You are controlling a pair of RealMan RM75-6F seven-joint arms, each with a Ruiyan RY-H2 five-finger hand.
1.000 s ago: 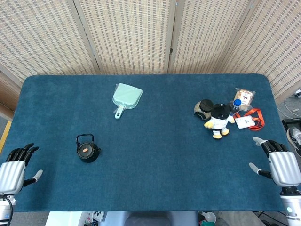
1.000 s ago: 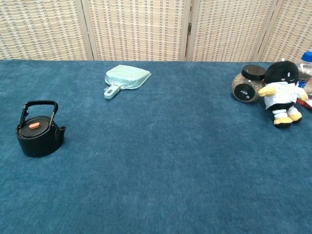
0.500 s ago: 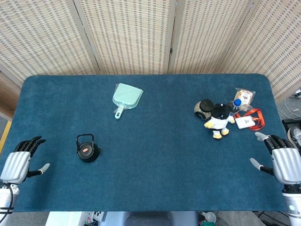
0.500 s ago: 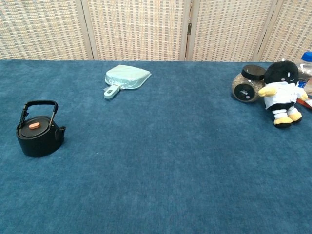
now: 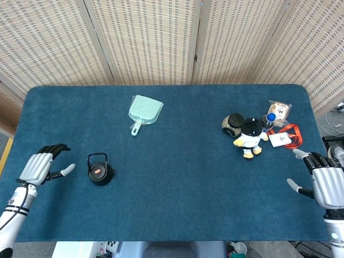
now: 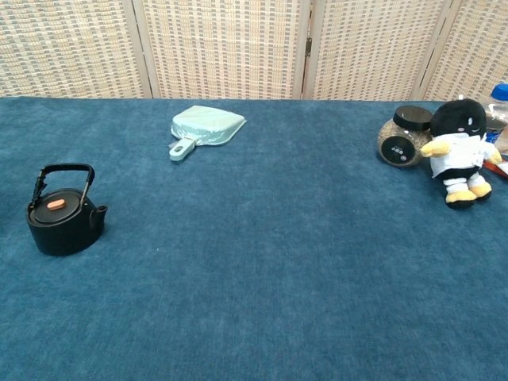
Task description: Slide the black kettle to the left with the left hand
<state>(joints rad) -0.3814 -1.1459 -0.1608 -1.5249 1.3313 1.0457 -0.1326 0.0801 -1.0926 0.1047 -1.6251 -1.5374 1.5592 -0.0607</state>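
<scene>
The black kettle [image 5: 100, 170] [image 6: 63, 214] stands upright on the blue table at the left, handle raised, with an orange knob on its lid. My left hand [image 5: 42, 166] hovers open over the table a short way left of the kettle, fingers spread, thumb pointing toward it, not touching. At the table's right edge my right hand [image 5: 325, 184] stays open with nothing in it. Neither hand shows in the chest view.
A mint dustpan [image 5: 144, 112] [image 6: 202, 128] lies at the back, left of centre. At the right sit a dark-lidded jar [image 5: 233, 124] [image 6: 402, 136], a plush toy [image 5: 250, 136] [image 6: 459, 151], a bottle [image 5: 270, 118], a snack packet [image 5: 279, 110] and a badge with orange lanyard [image 5: 284, 137].
My left hand has moved to the right from the table's front-left corner toward the kettle. The right hand has risen slightly. The kettle has not moved.
</scene>
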